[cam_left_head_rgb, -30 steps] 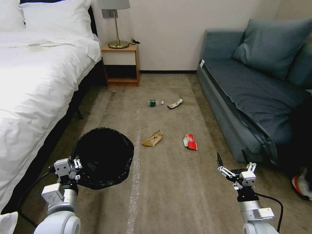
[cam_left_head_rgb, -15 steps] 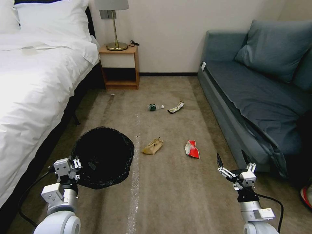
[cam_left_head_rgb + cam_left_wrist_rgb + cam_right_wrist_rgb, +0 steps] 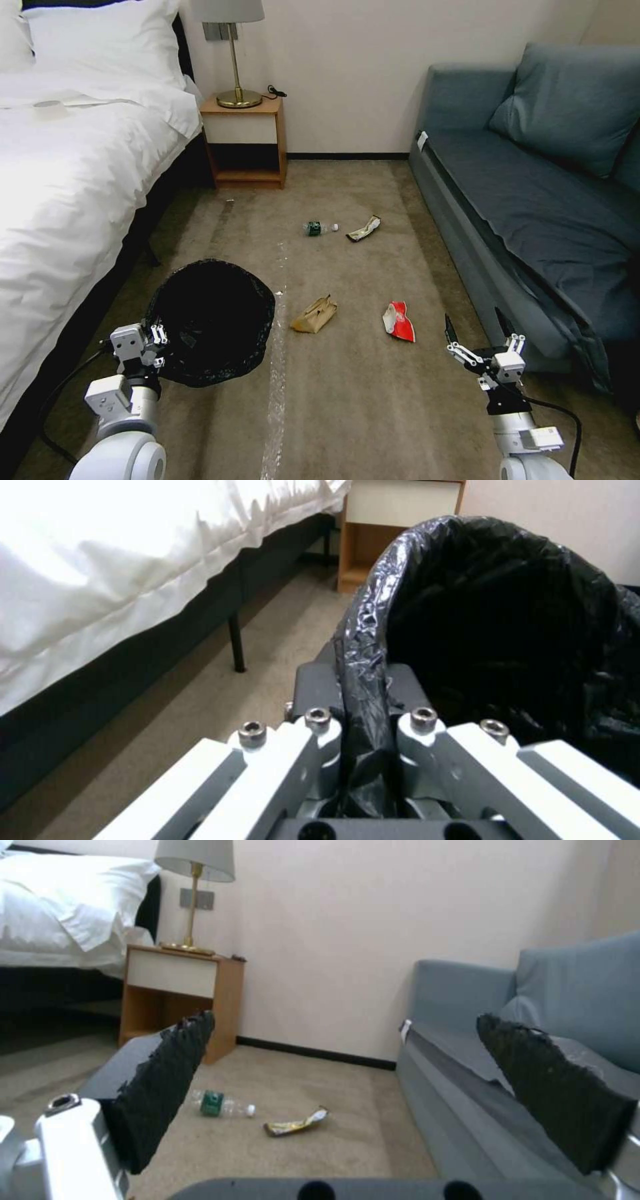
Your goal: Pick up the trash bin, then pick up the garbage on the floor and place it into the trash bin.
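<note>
The trash bin (image 3: 210, 323) was held off the carpet (image 3: 353, 400) at the robot's lower left, beside the bed (image 3: 60, 200). The left gripper (image 3: 155, 343) was clamped on its near rim, the jaws pinching the black bag and the rim between them, as was plainly seen in the left wrist view, where the crinkled liner (image 3: 363, 680) ran down between the two pads.

The right gripper (image 3: 477, 327) was held low at the right, near the front edge of the blue sofa (image 3: 533, 200), with its jaws spread wide and nothing between them.

The garbage was seen lying on the carpet ahead. The tan paper bag (image 3: 315, 315) lay just right of the bin, and the red-and-white carton (image 3: 399, 321) lay farther right, ahead of the right gripper. Farther off, toward the nightstand (image 3: 245, 143), the small bottle (image 3: 319, 228) and the crumpled wrapper (image 3: 364, 229) lay near each other but apart.
</note>
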Available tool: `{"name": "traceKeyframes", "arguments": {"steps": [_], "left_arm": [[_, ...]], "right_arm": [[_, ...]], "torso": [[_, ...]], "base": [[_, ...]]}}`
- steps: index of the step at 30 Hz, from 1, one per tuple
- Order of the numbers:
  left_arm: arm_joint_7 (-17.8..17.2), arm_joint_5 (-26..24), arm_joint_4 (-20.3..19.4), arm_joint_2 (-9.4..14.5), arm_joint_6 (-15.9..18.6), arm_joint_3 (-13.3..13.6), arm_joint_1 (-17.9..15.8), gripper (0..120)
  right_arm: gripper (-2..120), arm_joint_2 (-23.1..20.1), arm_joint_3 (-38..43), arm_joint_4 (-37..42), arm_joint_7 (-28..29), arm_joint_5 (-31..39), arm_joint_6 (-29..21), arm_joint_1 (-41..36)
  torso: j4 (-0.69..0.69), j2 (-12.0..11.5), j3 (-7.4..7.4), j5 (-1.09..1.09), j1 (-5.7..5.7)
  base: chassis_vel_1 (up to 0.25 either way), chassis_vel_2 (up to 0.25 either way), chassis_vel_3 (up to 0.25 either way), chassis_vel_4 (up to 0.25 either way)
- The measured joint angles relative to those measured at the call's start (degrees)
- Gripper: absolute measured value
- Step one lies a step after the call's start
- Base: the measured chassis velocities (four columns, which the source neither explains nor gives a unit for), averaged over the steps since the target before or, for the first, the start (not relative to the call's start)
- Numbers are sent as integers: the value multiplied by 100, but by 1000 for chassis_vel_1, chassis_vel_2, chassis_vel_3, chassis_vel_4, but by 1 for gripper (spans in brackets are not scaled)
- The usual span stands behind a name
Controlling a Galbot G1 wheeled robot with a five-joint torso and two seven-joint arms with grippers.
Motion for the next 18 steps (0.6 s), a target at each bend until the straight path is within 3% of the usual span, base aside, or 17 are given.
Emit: {"name": "traceKeyframes", "arguments": {"steps": [18], "left_arm": [[-9, 39, -59, -14, 3, 54, -4, 5]], "right_arm": [[100, -9, 30, 0, -47, -11, 19, 4]], "torso": [[0, 0, 0, 0, 0]], "base": [[-117, 116, 114, -117]]}}
